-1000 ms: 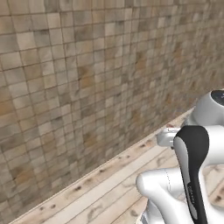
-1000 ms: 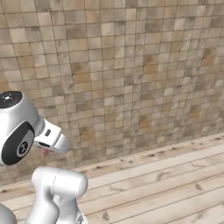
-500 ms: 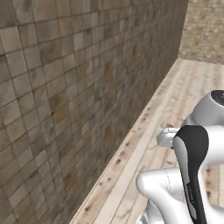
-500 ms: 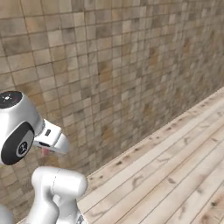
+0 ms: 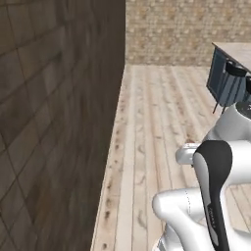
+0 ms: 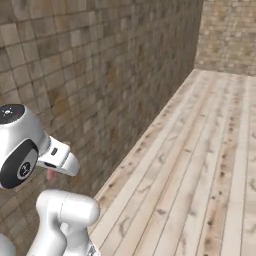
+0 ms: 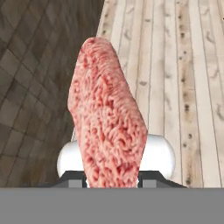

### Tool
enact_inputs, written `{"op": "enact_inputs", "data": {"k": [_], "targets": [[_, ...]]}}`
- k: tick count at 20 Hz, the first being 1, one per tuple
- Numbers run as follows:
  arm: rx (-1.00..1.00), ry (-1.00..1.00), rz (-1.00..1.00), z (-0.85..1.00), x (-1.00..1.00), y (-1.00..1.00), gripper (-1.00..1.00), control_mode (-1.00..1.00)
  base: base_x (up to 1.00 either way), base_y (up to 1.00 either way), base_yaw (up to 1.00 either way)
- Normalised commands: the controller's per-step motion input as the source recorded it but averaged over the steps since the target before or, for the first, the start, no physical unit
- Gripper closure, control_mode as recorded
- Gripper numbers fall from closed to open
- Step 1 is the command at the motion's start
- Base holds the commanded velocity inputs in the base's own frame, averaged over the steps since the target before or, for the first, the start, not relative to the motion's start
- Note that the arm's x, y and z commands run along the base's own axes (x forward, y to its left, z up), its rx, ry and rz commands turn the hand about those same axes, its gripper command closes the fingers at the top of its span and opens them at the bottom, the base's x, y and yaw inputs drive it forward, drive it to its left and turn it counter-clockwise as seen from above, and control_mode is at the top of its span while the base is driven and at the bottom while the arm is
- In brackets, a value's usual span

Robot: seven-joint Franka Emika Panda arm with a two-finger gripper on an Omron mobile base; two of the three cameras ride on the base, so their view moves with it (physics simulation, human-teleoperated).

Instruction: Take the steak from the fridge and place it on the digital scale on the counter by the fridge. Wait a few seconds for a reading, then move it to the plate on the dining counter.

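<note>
base has swung round since earlier; tiled wall now to the left, dining counter (image 5: pixel 235 49) ahead. fingers (image 7: pixel 111 177) clamp steak (image 7: pixel 107 127) at its lower end; soft, slippery, prob floppy.

The steak (image 7: pixel 108 127) stands up between the two fingers of the gripper (image 7: pixel 111 177), high over the floor (image 7: pixel 175 65). A tiled wall (image 5: pixel 54 108) runs along the left side of the floor. Another wall (image 5: pixel 186 29) stands far at the back. The dining counter (image 5: pixel 233 68) is at the right, near that back wall.
</note>
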Motion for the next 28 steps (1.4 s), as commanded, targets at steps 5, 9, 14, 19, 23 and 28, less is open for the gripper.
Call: {"op": "enact_inputs", "data": {"k": [5, 9, 14, 19, 23, 28], "targets": [[0.0, 0.0, 0.0, 0.0, 0.0, 0.0, 1.0, 1.0, 1.0, 0.27, -0.58], [0.0, 0.0, 0.0, 0.0, 0.0, 0.0, 1.0, 1.0, 1.0, 0.26, -0.52], [0.0, 0.0, 0.0, 0.0, 0.0, 0.0, 1.0, 1.0, 1.0, 0.27, -0.51], [0.0, 0.0, 0.0, 0.0, 0.0, 0.0, 1.0, 1.0, 1.0, 0.28, -0.53], [0.0, 0.0, 0.0, 0.0, 0.0, 0.0, 1.0, 1.0, 1.0, 0.29, -0.52], [0.0, 0.0, 0.0, 0.0, 0.0, 0.0, 1.0, 1.0, 1.0, 0.39, -0.49]]}}
